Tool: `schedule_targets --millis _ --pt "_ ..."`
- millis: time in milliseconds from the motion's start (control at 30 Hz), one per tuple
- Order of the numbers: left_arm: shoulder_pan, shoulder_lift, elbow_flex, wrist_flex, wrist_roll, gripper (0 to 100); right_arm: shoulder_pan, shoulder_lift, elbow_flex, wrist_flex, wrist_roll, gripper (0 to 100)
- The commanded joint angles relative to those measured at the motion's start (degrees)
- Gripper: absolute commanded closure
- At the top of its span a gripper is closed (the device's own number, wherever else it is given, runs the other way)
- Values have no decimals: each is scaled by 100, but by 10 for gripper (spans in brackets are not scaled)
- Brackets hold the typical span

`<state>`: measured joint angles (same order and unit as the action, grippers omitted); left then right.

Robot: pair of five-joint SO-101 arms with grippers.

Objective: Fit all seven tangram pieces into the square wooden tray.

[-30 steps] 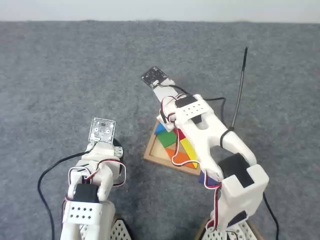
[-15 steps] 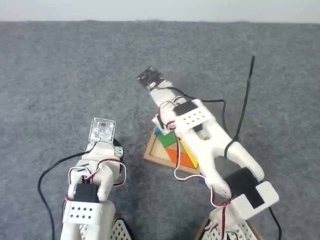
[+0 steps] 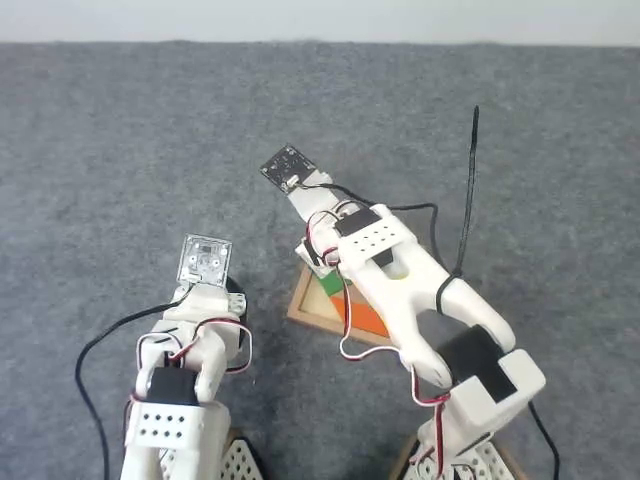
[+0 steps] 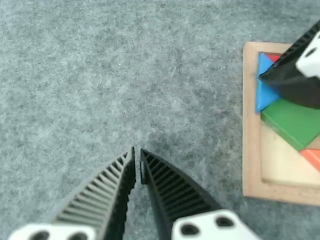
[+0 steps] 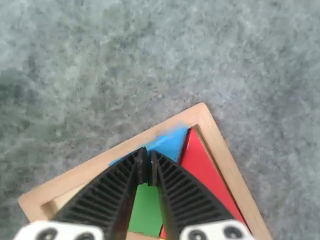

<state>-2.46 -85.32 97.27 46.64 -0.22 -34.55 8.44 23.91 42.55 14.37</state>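
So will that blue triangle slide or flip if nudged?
The blue triangle looks flat and stiff, so it should slide, not roll. Its edge seems to ride on the tray rim, so a push by the right pincer may tip it.

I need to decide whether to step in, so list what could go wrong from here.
1. The right gripper, shut, has its tips at the blue piece in a corner of the tray. The piece's edge seems to ride on the rim, so a push may tip it or jam it against the red piece.
2. The tray lies loose on the grey mat, so the push could slide it.
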Motion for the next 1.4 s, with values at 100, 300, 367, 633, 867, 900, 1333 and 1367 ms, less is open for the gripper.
schedule_targets --millis 100,300,367,633,867,900,1333,1367 --pt "-26 -70 -48 9 26 986 286 242 -211 -57 281 991" --pt "-26 -70 -48 9 26 986 409 567 -545 -40 299 991" --pt "-26 -70 -48 9 26 986 435 611 -580 -22 308 991" --pt "-26 -70 -48 9 26 986 365 101 -659 453 255 991" --pt "-26 -70 -48 9 26 986 -127 -585 79 -514 -26 991" --pt "-26 -70 -48 9 26 986 -189 -585 193 -716 -18 991" --pt "-26 -70 -48 9 26 986 180 -330 431 -822 -9 991" --pt "-26 -70 -48 9 26 986 242 -233 431 -813 -9 991"
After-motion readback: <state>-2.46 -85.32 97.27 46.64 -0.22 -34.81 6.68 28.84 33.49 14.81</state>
